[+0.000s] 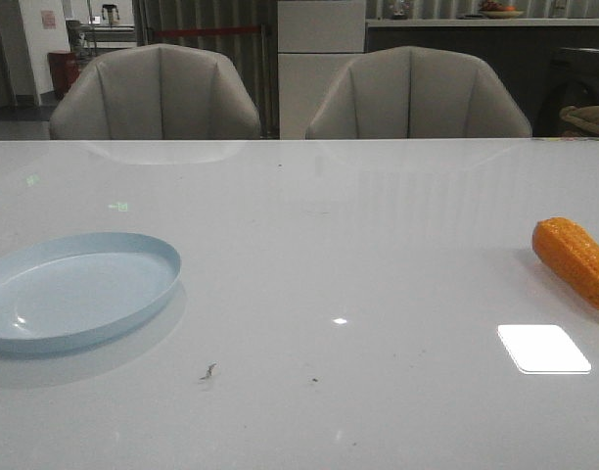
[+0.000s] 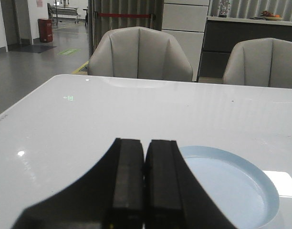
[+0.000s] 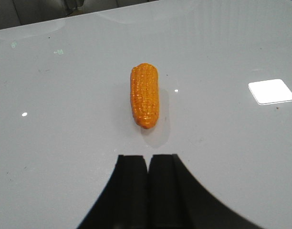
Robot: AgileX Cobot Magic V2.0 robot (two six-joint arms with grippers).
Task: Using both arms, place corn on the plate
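So the big white glossy table fills pretty much the whole front view, and behind it along the top of the frame sit two grey padded chairs, one upper left and one upper center-right. The pale blue plate is at the lower left of the front view, partly cut off by the left edge, nothing on it. The orange corn cob is way over at the right edge, middle height, lying flat on the table and well apart from the plate, angled so one end runs out of frame. There's a bright rectangular light reflection on the tabletop just below the corn. In the left wrist view the left gripper has its two black fingers pressed flat together, nothing between them, and the plate shows to the lower right of the frame just beside and partly behind them. In the right wrist view the right gripper looks the same, fingers closed up tight with nothing in them, at the bottom center, and the corn lies in the middle of the frame just above the fingertips, not touching them.
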